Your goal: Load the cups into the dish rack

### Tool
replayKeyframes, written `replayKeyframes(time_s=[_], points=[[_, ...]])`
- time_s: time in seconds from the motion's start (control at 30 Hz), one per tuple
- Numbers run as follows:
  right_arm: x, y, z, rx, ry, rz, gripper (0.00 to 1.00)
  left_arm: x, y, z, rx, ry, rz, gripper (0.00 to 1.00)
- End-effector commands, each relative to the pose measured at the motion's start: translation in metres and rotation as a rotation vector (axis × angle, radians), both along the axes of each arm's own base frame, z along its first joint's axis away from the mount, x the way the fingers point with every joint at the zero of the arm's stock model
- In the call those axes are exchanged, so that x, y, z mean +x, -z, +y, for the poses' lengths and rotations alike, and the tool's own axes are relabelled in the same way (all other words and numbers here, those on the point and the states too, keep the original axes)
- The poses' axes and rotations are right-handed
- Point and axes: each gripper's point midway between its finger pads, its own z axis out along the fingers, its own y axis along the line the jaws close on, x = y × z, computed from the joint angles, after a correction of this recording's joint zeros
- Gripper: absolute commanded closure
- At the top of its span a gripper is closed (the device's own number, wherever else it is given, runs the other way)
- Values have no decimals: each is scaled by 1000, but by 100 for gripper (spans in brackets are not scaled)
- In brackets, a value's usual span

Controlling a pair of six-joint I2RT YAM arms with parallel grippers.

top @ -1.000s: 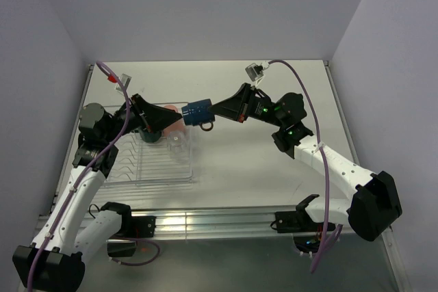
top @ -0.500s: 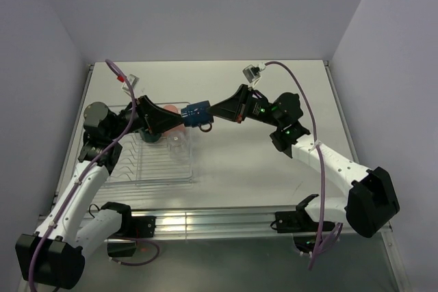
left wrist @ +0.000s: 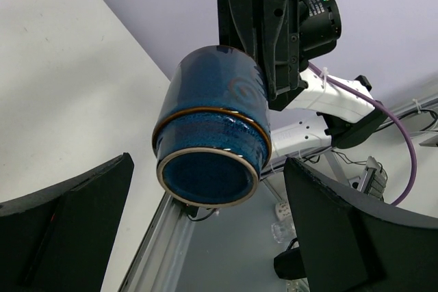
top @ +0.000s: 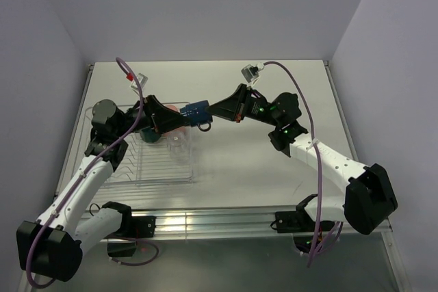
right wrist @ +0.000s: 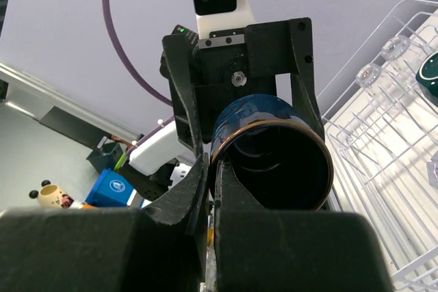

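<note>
White wire forms the dish rack (top: 159, 174) on the counter (top: 260, 162), beside the left arm (top: 82, 182). Above its far right corner hangs the navy mug (top: 197, 111), on its side in the air, glossy blue with a thin brown band near the base. Right jaws pinch its rim, one finger inside; left jaws stand wide either side of its base, probably to take it over for racking.
</note>
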Motion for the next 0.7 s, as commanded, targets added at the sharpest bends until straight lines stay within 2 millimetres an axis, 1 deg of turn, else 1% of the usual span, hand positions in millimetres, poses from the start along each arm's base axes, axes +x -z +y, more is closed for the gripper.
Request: replayKeyframes(time_s=[0.0,0.13,0.3,0.5,0.6,0.63,0.67], points=[[-11,-26,0,75,-29,-95,100,-1,-19,-3,-32,1,-79,1],[-10,-25,2,78,-32,-93,100,-1,-21,-7,-43,7,-76,1],[-8,-25,2,75,-26,-93,100,-2,-18,-15,-49,24,-64,1],[-7,-23,4,67,-28,-91,100,-3,-18,-20,-51,27,-60,5],[-6,-20,4,58,-25,-88,100,-3,-19,-21,-52,32,-60,14],[-5,-19,5,54,-22,-83,100,-2,-19,-22,-49,31,-60,21],[-5,-18,5,50,-20,-85,100,-2,-19,-22,-49,33,-58,26]])
